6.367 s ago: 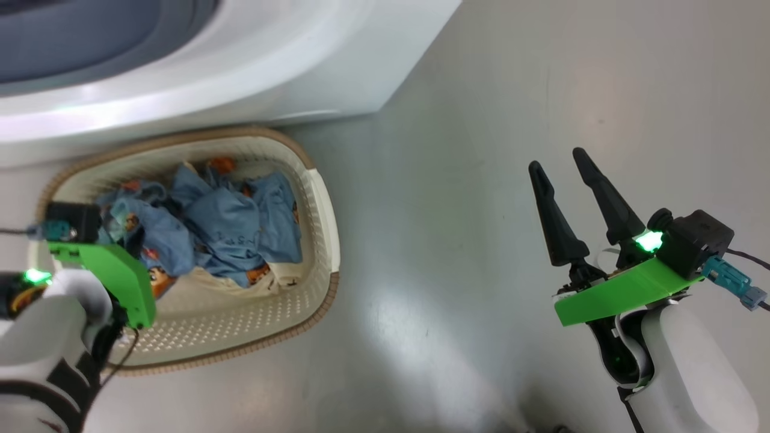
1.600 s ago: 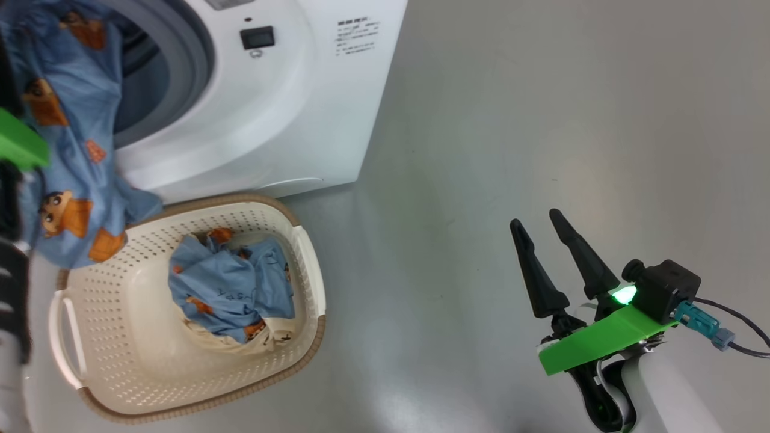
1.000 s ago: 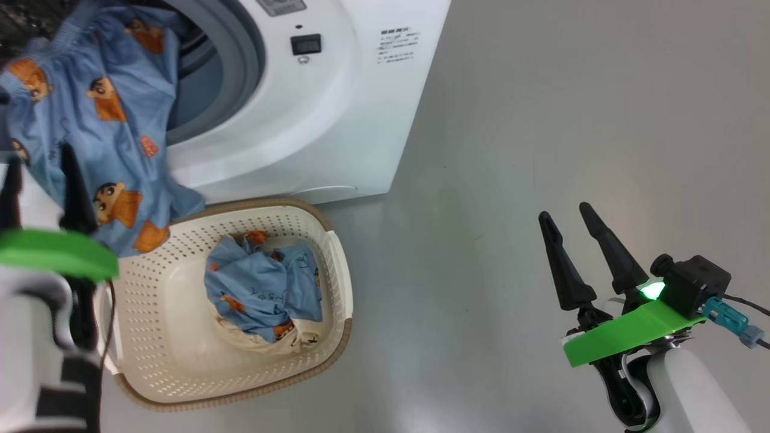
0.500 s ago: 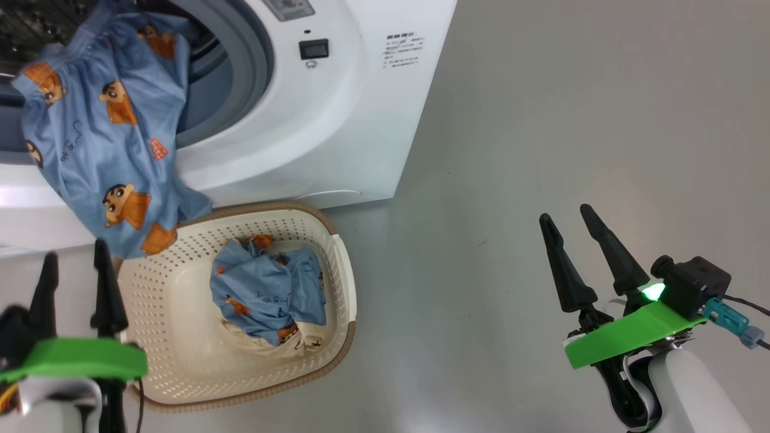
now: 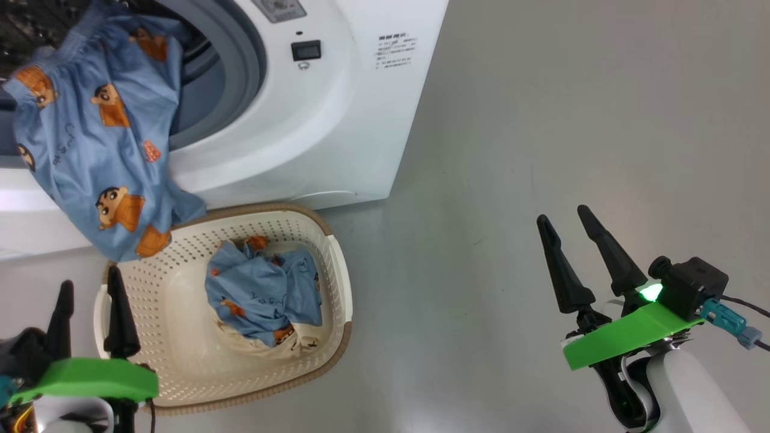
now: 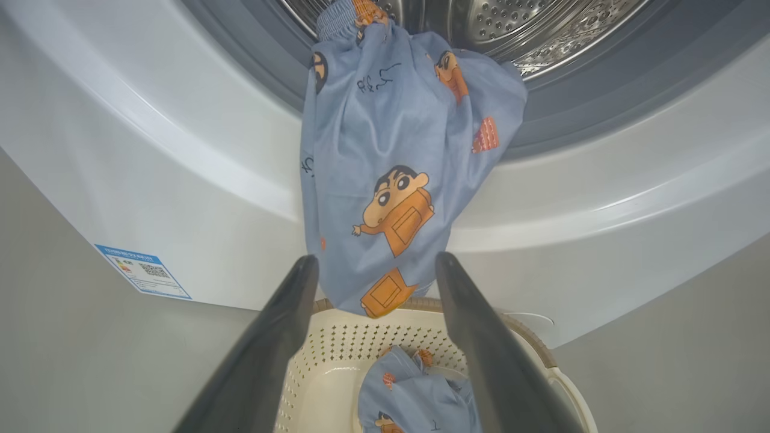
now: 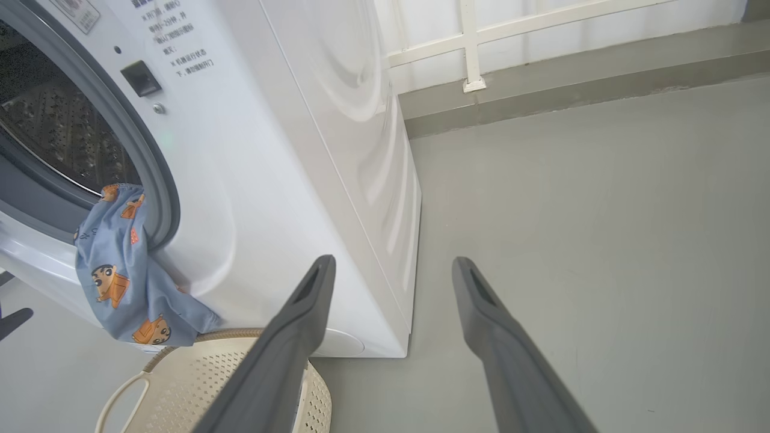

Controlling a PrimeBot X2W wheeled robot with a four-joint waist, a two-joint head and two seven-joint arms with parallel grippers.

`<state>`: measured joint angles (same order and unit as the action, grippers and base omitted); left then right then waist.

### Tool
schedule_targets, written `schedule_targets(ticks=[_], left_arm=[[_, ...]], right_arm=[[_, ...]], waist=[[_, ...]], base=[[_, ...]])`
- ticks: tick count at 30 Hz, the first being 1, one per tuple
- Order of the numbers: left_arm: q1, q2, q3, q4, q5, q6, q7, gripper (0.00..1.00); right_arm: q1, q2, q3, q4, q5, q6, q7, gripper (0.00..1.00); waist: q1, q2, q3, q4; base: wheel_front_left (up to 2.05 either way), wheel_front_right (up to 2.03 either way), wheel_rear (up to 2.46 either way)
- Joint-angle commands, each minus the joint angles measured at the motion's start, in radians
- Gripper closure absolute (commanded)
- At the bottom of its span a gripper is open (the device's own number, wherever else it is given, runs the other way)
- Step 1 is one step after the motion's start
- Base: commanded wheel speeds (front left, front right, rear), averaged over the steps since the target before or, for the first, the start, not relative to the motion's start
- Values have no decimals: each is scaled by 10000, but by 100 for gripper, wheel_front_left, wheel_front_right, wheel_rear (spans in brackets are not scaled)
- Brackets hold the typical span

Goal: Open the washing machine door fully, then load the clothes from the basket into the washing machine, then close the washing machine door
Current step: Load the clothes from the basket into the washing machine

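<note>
The white washing machine (image 5: 313,120) stands at the upper left with its drum (image 6: 511,30) open; its door is out of view. A light blue printed garment (image 5: 102,150) hangs out of the drum mouth, down the front, its lower end over the basket (image 5: 340,270) rim. More blue clothes (image 5: 264,294) lie bunched in the basket on a cream piece (image 5: 240,344). My left gripper (image 5: 89,282) is open and empty at the basket's near left corner, below the hanging garment (image 6: 391,150). My right gripper (image 5: 562,215) is open and empty over the floor, far right.
Grey floor (image 5: 541,120) spreads to the right of the machine and basket. A blue label (image 6: 143,272) sits low on the machine's front. In the right wrist view a low ledge (image 7: 571,84) and a white-framed wall run behind the machine.
My left gripper has moved up and away from the garment, which stays draped from the drum mouth. The head camera shifted slightly. The right arm has hardly moved.
</note>
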<state>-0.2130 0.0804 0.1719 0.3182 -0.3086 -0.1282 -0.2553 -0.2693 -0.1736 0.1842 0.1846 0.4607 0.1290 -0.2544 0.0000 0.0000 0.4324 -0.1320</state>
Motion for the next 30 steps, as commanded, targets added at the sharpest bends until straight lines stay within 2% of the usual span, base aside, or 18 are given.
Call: schedule_targets(ticks=[1, 11, 19, 25, 30], left_arm=[[-267, 301, 236, 73, -151, -25, -65, 0], [-2176, 1063, -477, 2530, -546, -25, -65, 0], [-3818, 1669, -1476, 4397, -1146, -25, -65, 0], [-4742, 2205, -2209, 5185, -1797, -25, -65, 0], [-5186, 2523, -3138, 5294, -2752, -25, -65, 0]], right_arm=[[194, -24, 197, -235, -39, 17, -74, 0], [-56, 160, 108, -328, -117, 17, -74, 0], [-343, 288, 255, -357, -135, 17, -74, 0], [-549, 355, 375, -385, -145, 17, -74, 0], [-640, 394, 438, -360, -150, 17, -74, 0]], waist=[[0, 0, 66, 10], [0, 0, 668, 102], [0, 0, 1118, -10], [0, 0, 1367, -159], [0, 0, 1467, -291]], base=[[0, 0, 0], [0, 0, 0], [0, 0, 0], [0, 0, 0], [0, 0, 0]])
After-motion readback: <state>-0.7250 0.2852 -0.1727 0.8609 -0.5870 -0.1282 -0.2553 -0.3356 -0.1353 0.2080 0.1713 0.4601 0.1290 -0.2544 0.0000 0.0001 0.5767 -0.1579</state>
